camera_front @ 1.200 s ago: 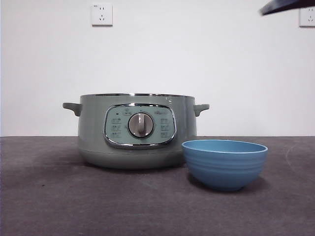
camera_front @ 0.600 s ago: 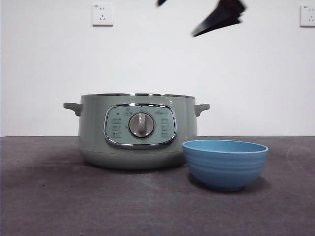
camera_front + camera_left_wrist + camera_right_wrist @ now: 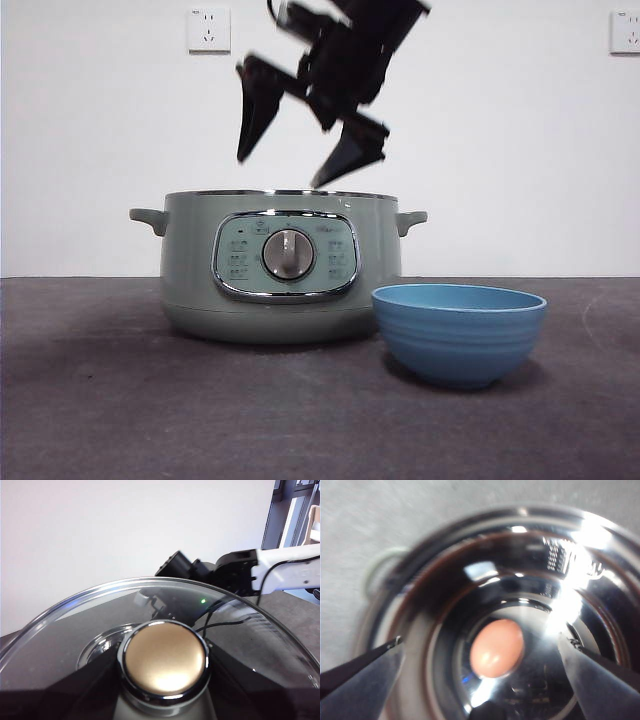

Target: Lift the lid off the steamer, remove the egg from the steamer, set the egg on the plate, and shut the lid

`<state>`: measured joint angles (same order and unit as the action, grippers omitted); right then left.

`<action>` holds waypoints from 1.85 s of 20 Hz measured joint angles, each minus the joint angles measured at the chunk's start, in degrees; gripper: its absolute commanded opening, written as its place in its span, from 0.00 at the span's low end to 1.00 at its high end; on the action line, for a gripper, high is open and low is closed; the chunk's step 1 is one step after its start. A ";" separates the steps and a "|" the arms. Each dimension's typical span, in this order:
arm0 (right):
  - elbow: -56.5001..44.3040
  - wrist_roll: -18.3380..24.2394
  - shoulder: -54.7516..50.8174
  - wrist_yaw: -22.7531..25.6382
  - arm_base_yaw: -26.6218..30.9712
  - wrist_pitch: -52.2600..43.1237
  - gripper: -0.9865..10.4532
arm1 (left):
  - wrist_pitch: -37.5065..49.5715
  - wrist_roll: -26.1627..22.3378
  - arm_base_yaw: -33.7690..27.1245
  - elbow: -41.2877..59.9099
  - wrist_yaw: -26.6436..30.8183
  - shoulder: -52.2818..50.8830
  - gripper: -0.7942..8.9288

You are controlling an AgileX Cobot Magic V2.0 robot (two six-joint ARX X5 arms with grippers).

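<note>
Egg down in the open steamer.
The right gripper hangs over it, jaws wide apart, holding nothing. The left gripper clamps the lid's knob. The plate sits beside the steamer on the dark table, by a white wall.

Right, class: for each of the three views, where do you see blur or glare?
Front view: the right end effector above the steamer is motion-smeared. Right wrist view: soft focus, strong glare on the steel around the egg. Left wrist view: sheen on the lid knob.

Steamer mouth uncovered; nothing stands between jaws and egg.
</note>
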<state>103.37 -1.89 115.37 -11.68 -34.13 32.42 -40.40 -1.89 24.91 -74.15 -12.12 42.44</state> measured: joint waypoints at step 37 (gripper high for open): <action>0.11 3.52 -5.55 7.23 -2.86 -0.96 0.07 | -1.57 0.00 0.00 0.00 0.00 -0.68 0.07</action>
<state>103.48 1.63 109.82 -4.45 -36.99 31.46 -41.98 -1.89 24.91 -74.15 -12.12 41.76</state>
